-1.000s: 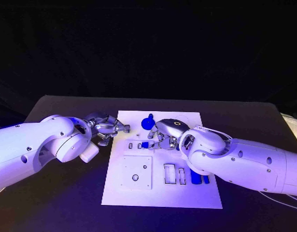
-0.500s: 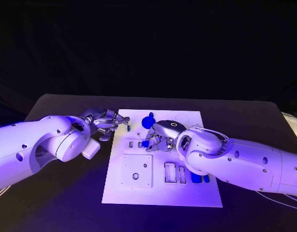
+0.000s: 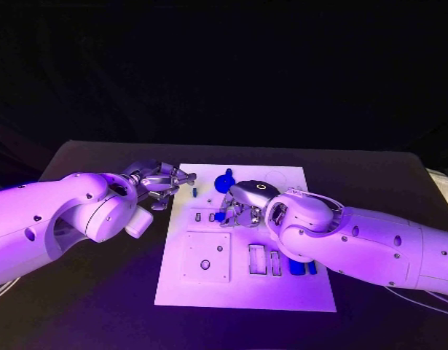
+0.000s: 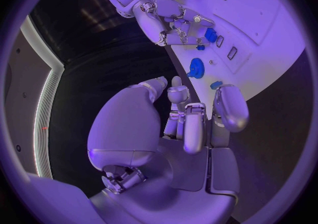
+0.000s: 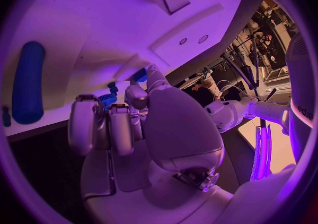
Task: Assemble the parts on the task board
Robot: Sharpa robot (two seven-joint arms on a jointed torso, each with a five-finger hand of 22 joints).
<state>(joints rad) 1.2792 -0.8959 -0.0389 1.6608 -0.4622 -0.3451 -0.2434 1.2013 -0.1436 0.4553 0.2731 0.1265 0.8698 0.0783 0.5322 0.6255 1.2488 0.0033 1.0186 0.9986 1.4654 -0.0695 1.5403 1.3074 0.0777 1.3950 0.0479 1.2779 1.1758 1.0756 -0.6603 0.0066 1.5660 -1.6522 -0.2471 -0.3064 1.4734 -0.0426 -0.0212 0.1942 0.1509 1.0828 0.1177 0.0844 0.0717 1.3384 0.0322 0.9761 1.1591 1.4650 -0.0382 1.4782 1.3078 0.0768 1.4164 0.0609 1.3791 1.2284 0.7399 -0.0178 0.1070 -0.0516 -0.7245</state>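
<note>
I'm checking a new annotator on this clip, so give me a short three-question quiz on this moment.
1. True or false: the round blue part lies off the task board, on the table.
2. Which hand is nearer the blue parts beside the board's near slots? A. left hand B. right hand
3. By which corner of the board is the left hand?
Key: 1 false; 2 B; 3 far left.
</note>
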